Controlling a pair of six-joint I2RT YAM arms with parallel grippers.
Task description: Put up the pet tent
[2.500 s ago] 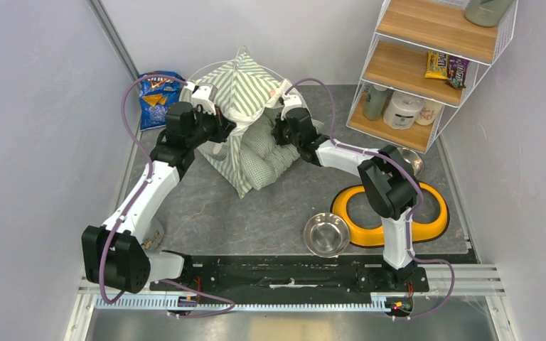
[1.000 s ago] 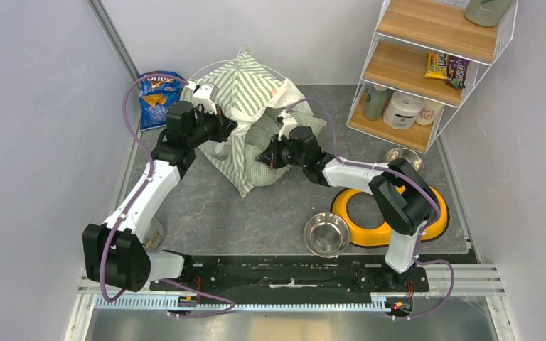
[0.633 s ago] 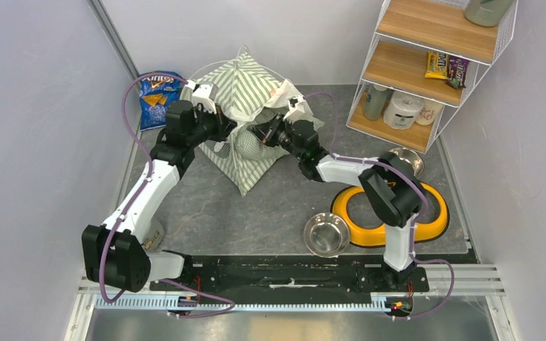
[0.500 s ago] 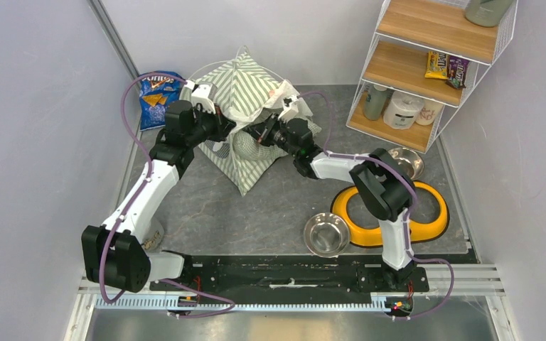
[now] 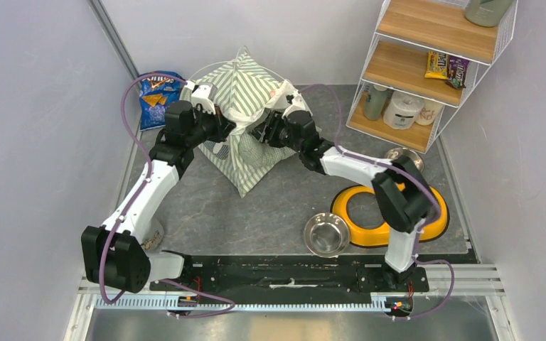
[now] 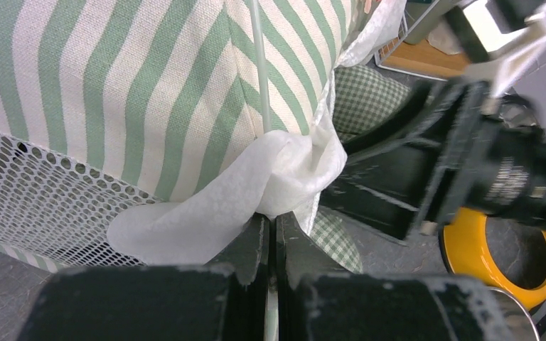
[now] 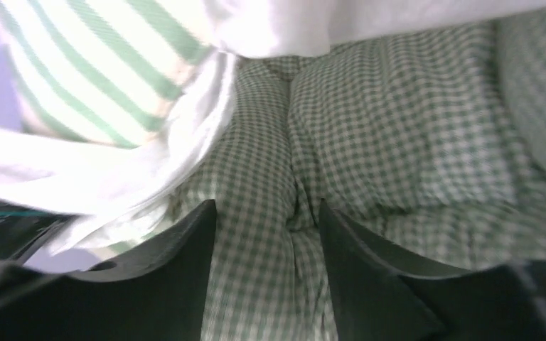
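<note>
While the left tool (image 6: 270,222) has its jaws pressed together on a bunched white flap (image 6: 274,170) of the tent (image 6: 114,71), a thin white pole (image 6: 259,64) runs down the striped cloth to that same bunch, and a white mesh (image 6: 35,185) panel hangs below the stripes to the left of it

The right tool (image 7: 266,213) has its two dark fingers (image 7: 178,277) apart and nothing pinched between them; through the gap shows the checked green cushion (image 7: 398,142), close in front of the tips, though I cannot tell whether they touch it. White cloth and the green stripes of the tent (image 7: 99,64) fill the upper left of that wrist view

From above, the left tool (image 5: 222,128) reaches the tent (image 5: 238,85) from its left side and the right tool (image 5: 263,131) from its right, the two tools close together at the tent's front opening. The tent stands at the back of the bench (image 5: 256,213), peaked at the top, with one striped corner pointing toward the arms. The cushion (image 5: 256,150) lies inside the opening, just beneath the two tools

Beside the tent on the left leans a blue chip bag (image 5: 158,96). To the right, well apart from the tent, a yellow bowl holder (image 5: 348,207) lies flat, with one steel bowl (image 5: 326,233) just beside its near left edge and a second bowl (image 5: 402,155) behind it. A wire rack (image 5: 434,64) with wooden shelves stands in the back right corner
</note>
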